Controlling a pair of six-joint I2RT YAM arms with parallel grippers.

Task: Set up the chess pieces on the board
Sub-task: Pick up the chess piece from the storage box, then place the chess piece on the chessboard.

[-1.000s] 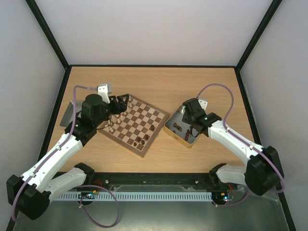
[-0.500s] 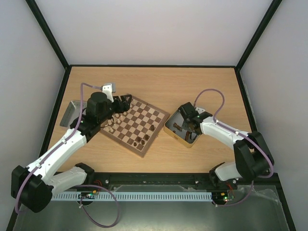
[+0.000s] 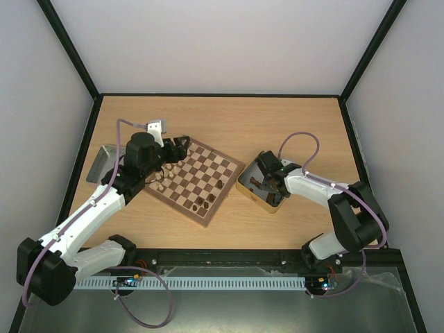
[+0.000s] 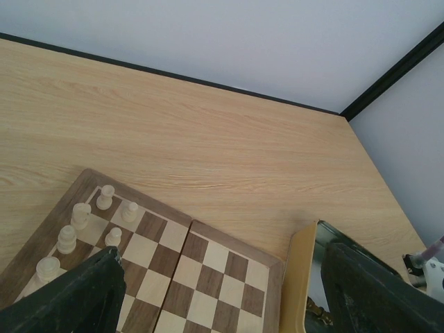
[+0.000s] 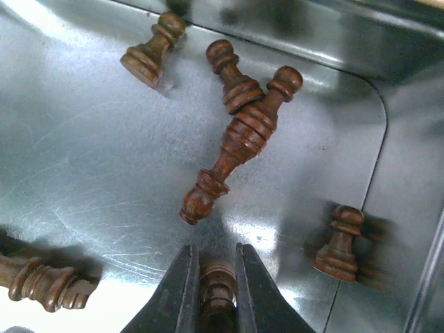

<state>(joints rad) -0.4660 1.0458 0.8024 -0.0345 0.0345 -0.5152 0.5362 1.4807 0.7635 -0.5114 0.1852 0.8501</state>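
The board [image 3: 198,177] lies left of centre, with cream chess pieces [image 3: 161,182] along its left edge and dark ones [image 3: 205,203] near its front corner. My left gripper [image 3: 173,149] hovers over the board's far-left corner, open and holding nothing. In the left wrist view its fingers [image 4: 76,298] frame the board [image 4: 208,277] and a cluster of cream pieces [image 4: 81,215]. My right gripper [image 5: 215,260] is down inside the metal tin [image 3: 244,186], shut on a dark piece [image 5: 217,291]. Loose dark pieces [image 5: 239,146] lie on the tin floor just ahead.
More dark pieces lie in the tin: a pawn [image 5: 154,50] at the back, one [image 5: 340,243] by the right wall, one [image 5: 41,284] at the left. The tin's yellow rim [image 4: 302,277] sits close to the board's right corner. A grey tray [image 3: 103,161] leans behind the left arm.
My right gripper has dropped deeper into the tin and closed its fingers on a dark piece. The left arm shifted slightly over the board's corner, then held still, staying open.
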